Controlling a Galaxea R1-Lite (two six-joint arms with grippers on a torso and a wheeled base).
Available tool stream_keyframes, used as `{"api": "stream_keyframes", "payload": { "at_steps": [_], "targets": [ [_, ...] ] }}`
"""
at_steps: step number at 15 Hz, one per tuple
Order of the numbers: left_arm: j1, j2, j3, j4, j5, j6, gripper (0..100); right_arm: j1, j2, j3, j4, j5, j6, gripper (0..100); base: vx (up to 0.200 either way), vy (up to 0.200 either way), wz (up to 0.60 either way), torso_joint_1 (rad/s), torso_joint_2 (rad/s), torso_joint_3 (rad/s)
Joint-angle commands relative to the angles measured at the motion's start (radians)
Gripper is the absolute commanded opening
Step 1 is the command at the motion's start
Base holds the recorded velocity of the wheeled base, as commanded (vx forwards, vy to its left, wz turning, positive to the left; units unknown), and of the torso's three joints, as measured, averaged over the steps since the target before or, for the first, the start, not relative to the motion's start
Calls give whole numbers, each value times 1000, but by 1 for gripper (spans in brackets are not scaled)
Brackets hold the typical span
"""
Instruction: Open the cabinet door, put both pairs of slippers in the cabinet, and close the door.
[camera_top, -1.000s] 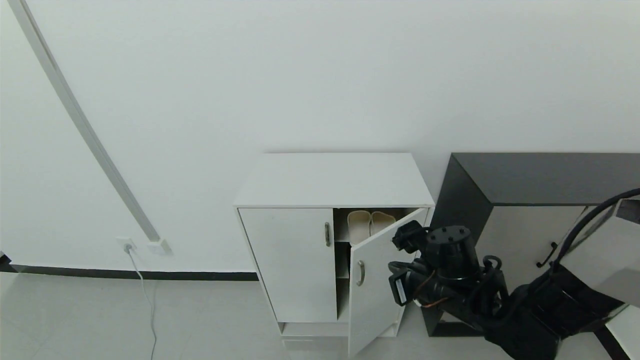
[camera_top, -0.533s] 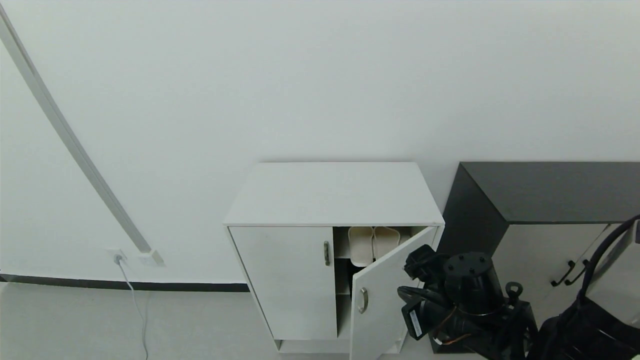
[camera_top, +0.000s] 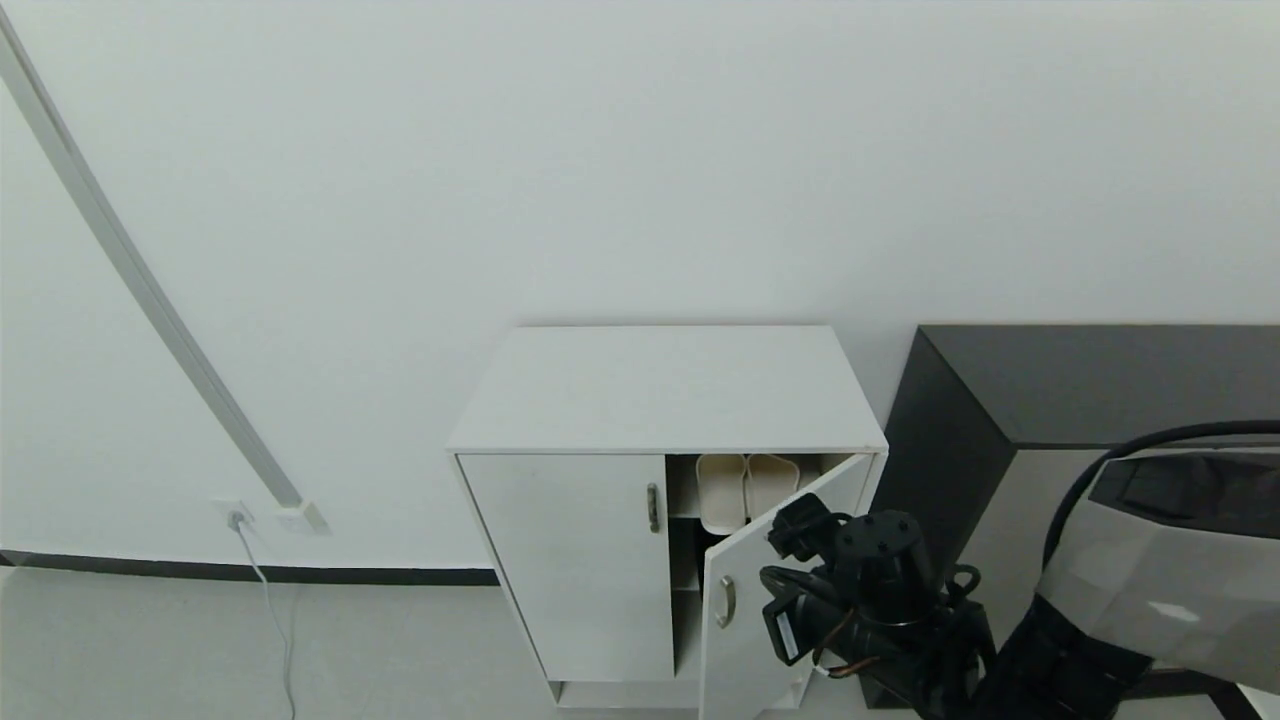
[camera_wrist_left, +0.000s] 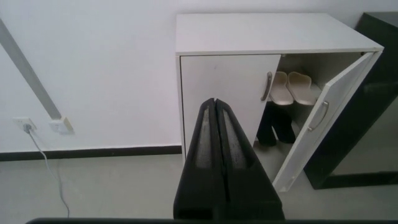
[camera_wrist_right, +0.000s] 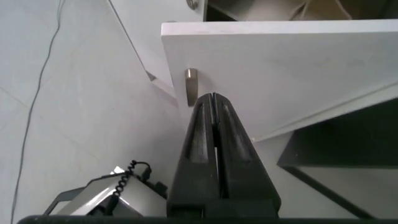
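both pairs look stowed, pale slippers (camera_top: 745, 490) above the dark slippers (camera_wrist_left: 277, 127), so closing is the step in hand. the right gripper (camera_wrist_right: 213, 96), fingers pressed together and empty, sits at the half-open door (camera_wrist_right: 298, 56), its handle (camera_wrist_right: 191, 86) just beside the tips. whether it touches the door i can't tell. next it needs a steady push swinging the panel into the cabinet (camera_top: 660, 390). the left gripper (camera_wrist_left: 215, 102), likewise closed and empty, hangs well back.

Matt white laminate cabinet (camera_top: 665, 385), brushed metal handle (camera_top: 726, 601), smooth cream slippers (camera_top: 745, 485) perhaps foam, glossy grey floor (camera_top: 150, 650)
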Motion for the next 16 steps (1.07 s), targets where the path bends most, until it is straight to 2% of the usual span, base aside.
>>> {"api": "stream_keyframes", "payload": {
  "at_steps": [1,8,16],
  "targets": [
    [0,0,0,0,0,0,0,-4,74,-57,-1,-1,1,0,0,0,0,0,0,0],
    [0,0,0,0,0,0,0,-70,197,-250,7,-1,-2,0,0,0,0,0,0,0],
    [0,0,0,0,0,0,0,-127,293,-459,85,-2,-9,0,0,0,0,0,0,0]
  ]
}}
